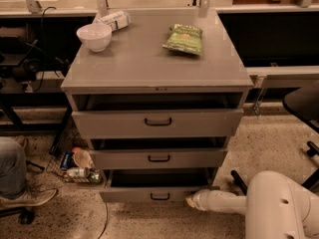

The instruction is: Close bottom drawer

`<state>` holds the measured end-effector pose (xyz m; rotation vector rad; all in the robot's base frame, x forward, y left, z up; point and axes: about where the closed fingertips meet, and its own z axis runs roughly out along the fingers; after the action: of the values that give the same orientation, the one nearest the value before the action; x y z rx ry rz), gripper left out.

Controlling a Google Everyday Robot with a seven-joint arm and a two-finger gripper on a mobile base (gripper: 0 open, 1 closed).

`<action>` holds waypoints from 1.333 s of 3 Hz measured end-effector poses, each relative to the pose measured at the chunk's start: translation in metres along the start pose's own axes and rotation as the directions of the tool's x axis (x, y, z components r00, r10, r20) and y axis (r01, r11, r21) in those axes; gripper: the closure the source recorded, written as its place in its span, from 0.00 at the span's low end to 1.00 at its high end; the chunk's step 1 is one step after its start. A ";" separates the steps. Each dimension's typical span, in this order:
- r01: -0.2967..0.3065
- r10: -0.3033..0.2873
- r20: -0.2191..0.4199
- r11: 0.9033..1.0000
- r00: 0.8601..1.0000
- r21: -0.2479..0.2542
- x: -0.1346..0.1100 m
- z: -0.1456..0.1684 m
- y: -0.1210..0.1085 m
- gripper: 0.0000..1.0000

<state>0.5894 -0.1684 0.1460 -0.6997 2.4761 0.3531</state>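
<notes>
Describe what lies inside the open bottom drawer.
The bottom drawer shows only a dark gap; its contents are hidden by the middle drawer above. The gripper sits at its front's right end.

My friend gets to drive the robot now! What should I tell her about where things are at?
Gripper: low down, at the right end of the bottom drawer front, seemingly touching it.
Bottom drawer: open, sticking out of the cabinet, with a dark gap above its front.
Done: the gripper is in place at the drawer front.
Left: push the drawer all the way in.
</notes>
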 end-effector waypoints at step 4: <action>0.038 -0.054 0.209 0.996 0.976 0.078 -0.070 -0.007 -0.025 1.00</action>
<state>0.6502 -0.1632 0.1881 -0.6527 2.2564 0.3008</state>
